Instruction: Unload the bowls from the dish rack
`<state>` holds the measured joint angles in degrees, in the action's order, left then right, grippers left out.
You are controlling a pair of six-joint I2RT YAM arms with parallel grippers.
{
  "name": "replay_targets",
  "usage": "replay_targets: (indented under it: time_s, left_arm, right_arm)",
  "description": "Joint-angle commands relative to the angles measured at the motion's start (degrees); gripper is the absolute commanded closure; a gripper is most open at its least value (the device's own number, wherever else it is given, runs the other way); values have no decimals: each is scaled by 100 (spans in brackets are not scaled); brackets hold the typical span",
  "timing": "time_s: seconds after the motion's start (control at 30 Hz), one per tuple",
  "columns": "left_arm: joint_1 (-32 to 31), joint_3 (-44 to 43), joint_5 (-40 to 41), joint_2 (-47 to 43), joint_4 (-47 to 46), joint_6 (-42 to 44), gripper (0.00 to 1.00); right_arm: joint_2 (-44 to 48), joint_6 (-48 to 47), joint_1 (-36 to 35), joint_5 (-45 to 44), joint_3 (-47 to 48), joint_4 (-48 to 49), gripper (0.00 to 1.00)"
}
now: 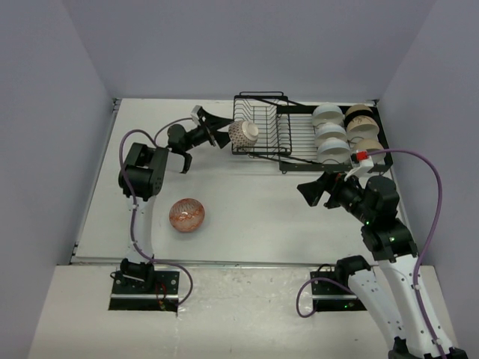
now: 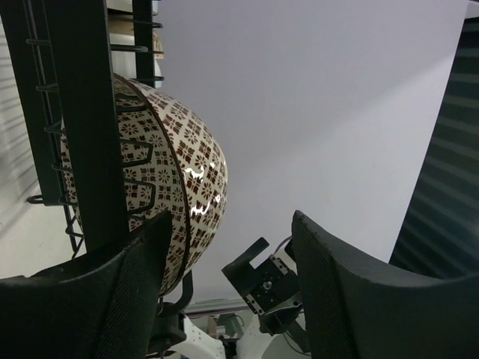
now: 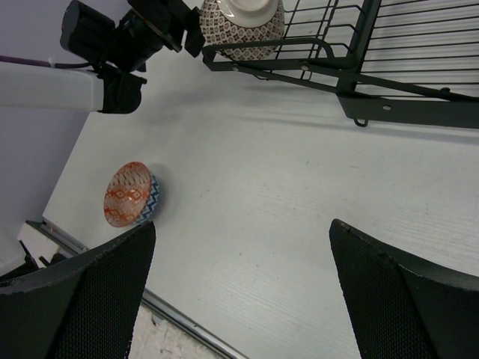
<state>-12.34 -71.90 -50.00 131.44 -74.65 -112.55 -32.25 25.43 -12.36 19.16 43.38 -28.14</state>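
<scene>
A white bench (image 1: 254, 217) holds a black wire dish rack (image 3: 404, 111) at its far side, with two robot arms reaching in from the near edge.

A brown-and-cream patterned bowl (image 1: 243, 133) is propped on its side at the left end of the rack's smaller basket, its pale foot ring showing from above. The wires hold it on edge, which is likely why the left arm comes at it from the side rather than from overhead.

The left claw (image 2: 228, 247) stands part open and holds nothing. In its wrist view, one finger (image 2: 138, 288) sits just beside the bowl's lower curve, with a rack wire crossing in front. I cannot tell whether that finger touches the bowl. The other finger is well clear, with the wall and the right arm's black gripper showing between it and the bowl. So the bowl lies against one side of the gap, not centred in it.

In the wider flat section, three white bowls (image 1: 331, 133) and three beige bowls (image 1: 363, 127) stand in two rows.

One bowl with an orange inside and a blue zigzag outside (image 1: 187, 215) already rests on the bench, well apart from the rack, near the left arm.

The right claw (image 3: 241, 232) hangs wide open and empty over bare bench, just in front of the flat section.
</scene>
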Motion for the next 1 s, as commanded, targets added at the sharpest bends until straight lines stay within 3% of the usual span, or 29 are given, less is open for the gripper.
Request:
replay_targets:
  time_s: [0.0, 0.23, 0.37, 0.77, 0.9, 0.97]
  left_arm:
    - [-102, -280, 104, 128, -2387, -302, 35]
    - [-128, -395, 280, 347, -2668, -574, 60]
    - [-146, -421, 333, 400, -2704, -575, 62]
    - [-199, -641, 394, 444, -2809, -645, 84]
    - [-225, -711, 412, 435, -2818, -680, 100]
    - [-234, -773, 421, 435, -2818, -707, 100]
  right_arm:
    - [-1, -73, 14, 115, -48, 221, 1]
    - [26, -65, 14, 114, -57, 221, 1]
    - [35, -65, 14, 115, -66, 239, 1]
    - [43, -65, 14, 114, -84, 256, 1]
    - [43, -65, 14, 115, -84, 256, 1]
    - [43, -65, 14, 114, -84, 248, 1]
